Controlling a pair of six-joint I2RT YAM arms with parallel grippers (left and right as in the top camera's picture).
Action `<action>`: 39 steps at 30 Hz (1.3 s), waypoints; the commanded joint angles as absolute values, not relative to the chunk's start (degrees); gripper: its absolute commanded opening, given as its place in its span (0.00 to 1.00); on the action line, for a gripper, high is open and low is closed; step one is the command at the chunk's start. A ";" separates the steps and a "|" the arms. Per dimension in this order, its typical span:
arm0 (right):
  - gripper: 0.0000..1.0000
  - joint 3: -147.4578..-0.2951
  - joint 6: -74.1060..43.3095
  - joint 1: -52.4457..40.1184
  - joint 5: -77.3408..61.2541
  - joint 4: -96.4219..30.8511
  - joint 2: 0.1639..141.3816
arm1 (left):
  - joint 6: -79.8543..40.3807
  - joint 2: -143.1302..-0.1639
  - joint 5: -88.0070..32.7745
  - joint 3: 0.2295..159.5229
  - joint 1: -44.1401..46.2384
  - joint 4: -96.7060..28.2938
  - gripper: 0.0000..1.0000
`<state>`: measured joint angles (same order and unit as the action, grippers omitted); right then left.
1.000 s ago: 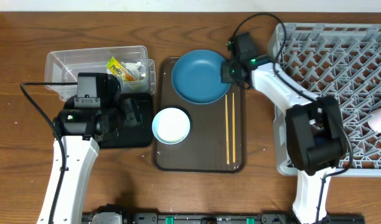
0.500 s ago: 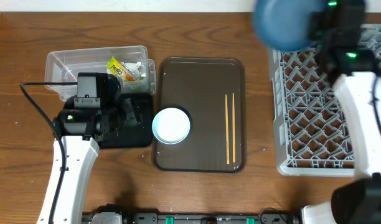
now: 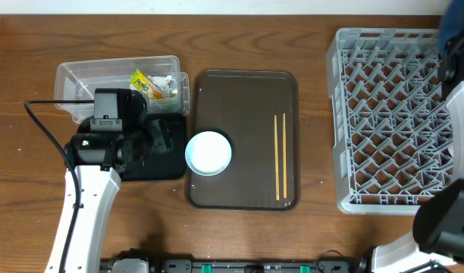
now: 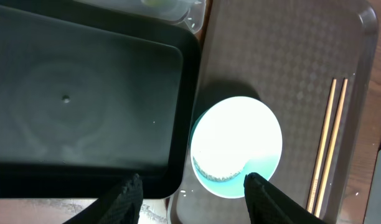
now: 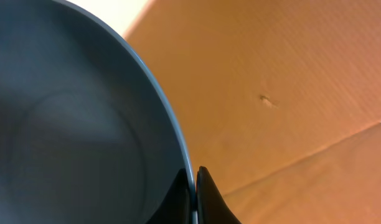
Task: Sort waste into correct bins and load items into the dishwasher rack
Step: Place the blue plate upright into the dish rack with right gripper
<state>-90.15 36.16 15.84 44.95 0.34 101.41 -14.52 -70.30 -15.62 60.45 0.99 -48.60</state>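
Note:
My right gripper [image 5: 195,186] is shut on the rim of the dark blue dish [image 5: 72,124]. In the overhead view the dish is a blue blur [image 3: 458,19] at the far right corner, above the grey dishwasher rack [image 3: 391,114]. My left gripper [image 4: 193,193] is open and empty, hovering over the edge of the black tray [image 4: 84,93] beside the pale blue bowl [image 4: 237,146]. The bowl [image 3: 209,152] and the two chopsticks [image 3: 280,155] lie on the brown serving tray [image 3: 243,91]. The yellow-green wrapper [image 3: 145,83] lies in the clear tub [image 3: 88,76]. The pink and green cups are out of view.
The black tray [image 3: 160,163] sits under my left arm, in front of the clear tub and left of the brown tray. A few white grains [image 4: 184,191] lie on the brown tray by the bowl. The chopsticks [image 4: 327,146] lie at the tray's right side.
My right gripper has lifted the dark blue dish off the brown tray and carried it right, to above the rack's far right corner. The left arm has not moved.

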 commanded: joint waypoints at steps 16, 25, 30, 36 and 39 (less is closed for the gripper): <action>0.01 -90.26 51.07 23.00 53.93 16.29 115.15 | -14.24 -70.41 -14.92 60.18 0.82 -48.62 0.56; 0.01 -90.21 38.57 20.47 53.56 6.52 117.05 | -14.24 -70.41 -14.92 60.18 0.82 -48.62 0.56; 0.19 -90.21 36.64 19.00 55.02 6.15 117.05 | -14.24 -70.41 -14.92 60.18 0.82 -48.62 0.56; 0.41 -90.21 36.62 16.93 57.04 5.08 117.05 | -14.22 -70.41 -14.90 60.18 0.82 -48.62 0.56; 0.63 -90.21 34.54 16.47 57.04 2.74 117.05 | -14.22 -70.41 -14.90 60.18 0.82 -48.62 0.56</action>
